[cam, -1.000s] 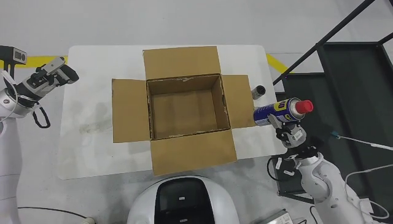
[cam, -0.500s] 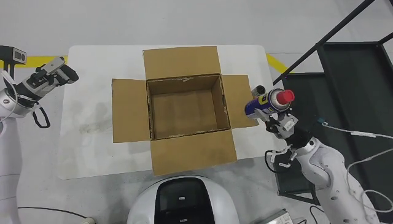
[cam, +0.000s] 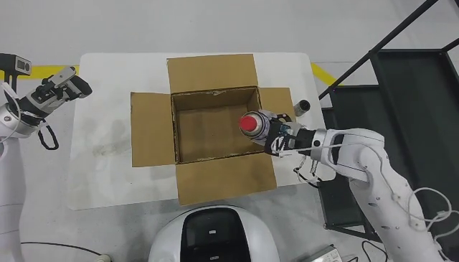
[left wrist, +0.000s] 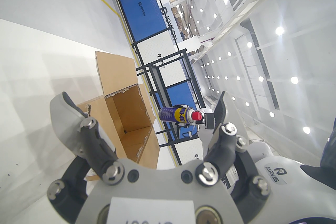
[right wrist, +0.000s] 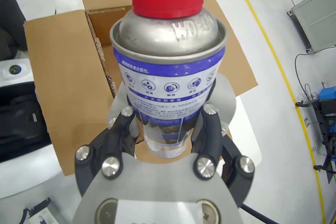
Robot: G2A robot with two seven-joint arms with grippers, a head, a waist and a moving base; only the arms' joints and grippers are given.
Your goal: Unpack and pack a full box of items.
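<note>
My right tool (right wrist: 170, 104) is clenched on the spray can (right wrist: 168, 51), its two dark fingers (right wrist: 126, 120) pressing the lower part of the blue-labelled body from either side. The red cap points away from the wrist. From the top view, the spray can (cam: 252, 124) sits tilted at the right side of the cardboard box (cam: 215, 133), with the cap over the box's inside and the body running back across the right wall towards the right tool (cam: 281, 138). I cannot tell how high above the cardboard it hangs. In the left wrist view the spray can (left wrist: 175, 114) appears just past the far wall of the cardboard box (left wrist: 123, 109).

The box stands in the middle of the white bench (cam: 107, 147) with all four flaps folded out flat and its brown floor in plain sight. A small grey cylinder (cam: 303, 107) stands on the bench just off the right flap.

My left tool (cam: 72, 82) is at the bench's left edge, well apart from the box. Its fingers (left wrist: 65, 107) are spread wide, gripping nothing.
</note>
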